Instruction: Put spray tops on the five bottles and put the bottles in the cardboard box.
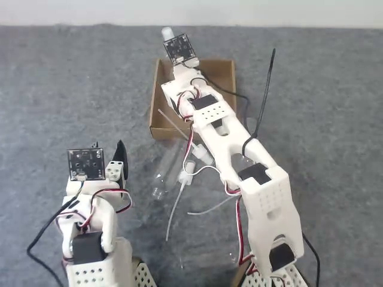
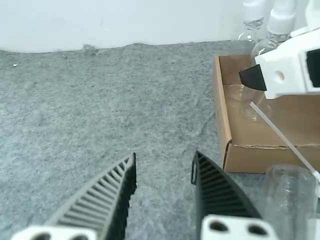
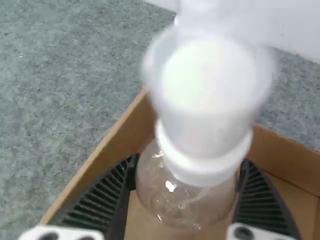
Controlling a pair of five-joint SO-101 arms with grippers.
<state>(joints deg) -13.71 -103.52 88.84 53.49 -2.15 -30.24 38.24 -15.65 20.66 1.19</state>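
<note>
1. Bottle (image 3: pixel 185 200): clear, with a white spray top (image 3: pixel 205 95) already fitted. It stands roughly upright, long axis running from the top down toward the box floor.
2. Right gripper (image 3: pixel 189 161): jaws pinch the bottle's body from both sides, just under the collar of the spray top. The arm is stretched forward across the table to the box.
3. Cardboard box (image 1: pixel 222 67): open-topped, at the far middle of the grey mat (image 1: pixel 72 89). The held bottle hangs inside its outline, close to 1 side wall, with its base toward the floor.
4. Left gripper (image 2: pixel 164 160): jaws spread with nothing between them, low over the mat, well short of the box.
5. Loose bottle (image 1: pixel 163 173): lies on its side on the mat between the 2 arms, just in front of the box, without a top. Its long axis runs roughly from the box back toward the arm bases. It lies nearer the left gripper than the right.
6. Loose spray tops (image 1: pixel 190 173): white, with thin dip tubes, scattered beside the lying bottle. The exact count cannot be told.
7. Judgement: the step in hand is the drop-off. The box floor lies straight below the jaws, so a short lowering and release should serve. The nearby wall could catch or tip the bottle.
</note>
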